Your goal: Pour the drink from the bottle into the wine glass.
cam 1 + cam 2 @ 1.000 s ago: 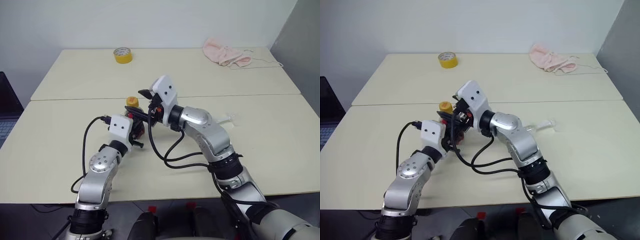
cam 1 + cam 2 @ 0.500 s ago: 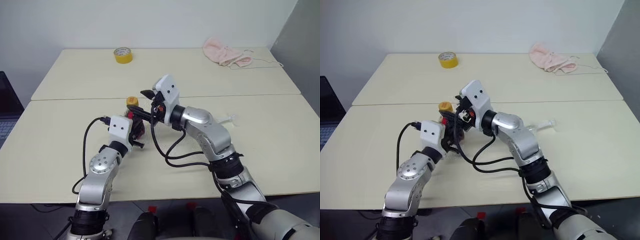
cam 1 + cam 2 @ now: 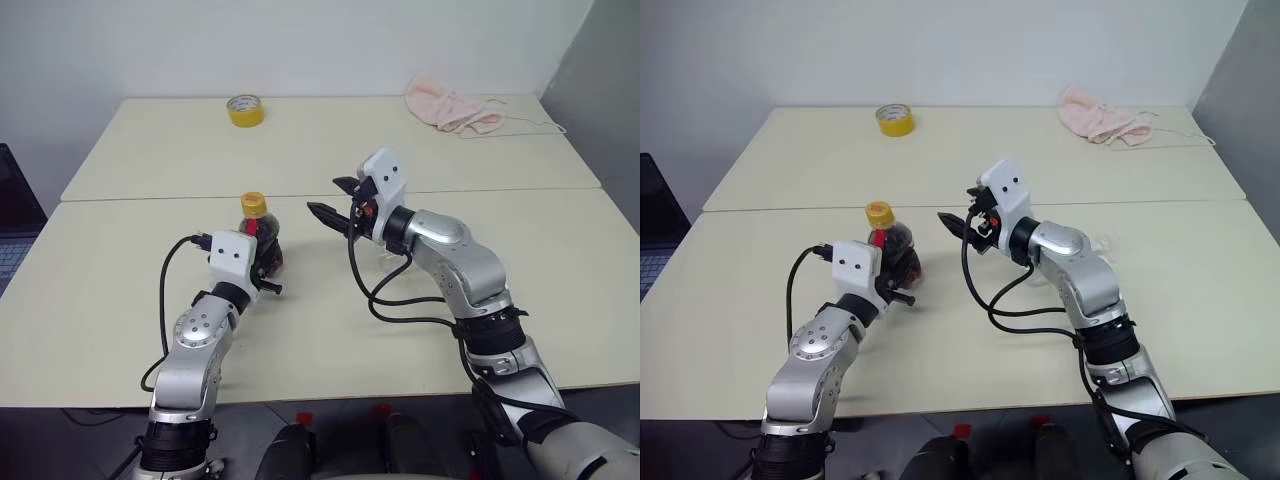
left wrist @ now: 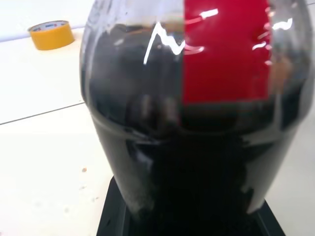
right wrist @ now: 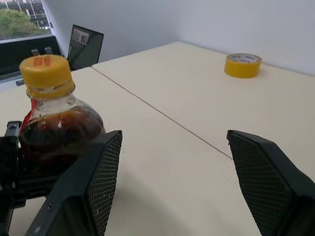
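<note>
On the near table (image 3: 120, 300), left gripper (image 3: 262, 262) clamps the capped bottle (image 3: 258, 238); right gripper (image 3: 335, 203), jaws spread beside it, likely unscrews the yellow cap (image 3: 253, 203) next.

The bottle (image 3: 259, 235) stands upright on the near half of the counter (image 3: 120, 290), clamped low on its rounded body by my left fingers (image 3: 262, 262). It is small, squat and clear, with a narrow neck and a yellow screw cap (image 5: 47, 74) still on. The drink (image 5: 59, 132) inside is dark brown, nearly black, filling the body up to the shoulder. A red label (image 4: 226, 49) sits on its side.
</note>
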